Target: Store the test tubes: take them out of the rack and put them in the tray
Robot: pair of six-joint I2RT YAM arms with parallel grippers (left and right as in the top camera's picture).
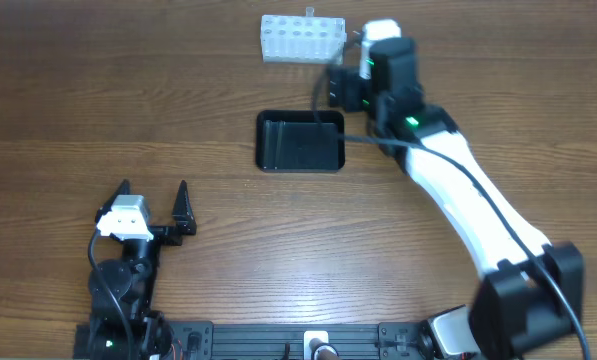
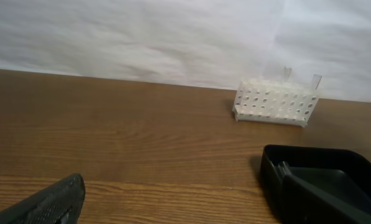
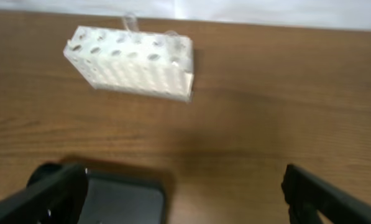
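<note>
Rack [image 3: 132,62] has 2 tubes [image 3: 130,22] in it; right hand [image 3: 185,190], wide open, should drop straight over one, pinch below rim, lift vertical imo. Left hand [image 1: 155,190] open too.

white, maybe translucent rack [image 1: 299,39]; black tray [image 1: 300,145]

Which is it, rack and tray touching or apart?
Apart. The top view shows a strip of bare table between the rack and the tray.
</note>
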